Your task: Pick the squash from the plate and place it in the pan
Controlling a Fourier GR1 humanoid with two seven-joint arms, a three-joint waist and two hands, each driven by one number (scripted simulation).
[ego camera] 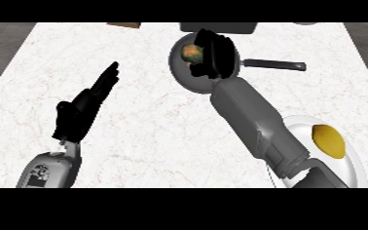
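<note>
Resting squash (191,53) inside pan (183,75)

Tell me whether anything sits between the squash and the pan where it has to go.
Nothing visible does. The right hand is already over the pan, curled round the squash. The yellow item lies on the plate, off to the side. The left hand rests open, apart from it.

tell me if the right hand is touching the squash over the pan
Touching: the head view shows the right hand curled round the squash above the pan.
</note>
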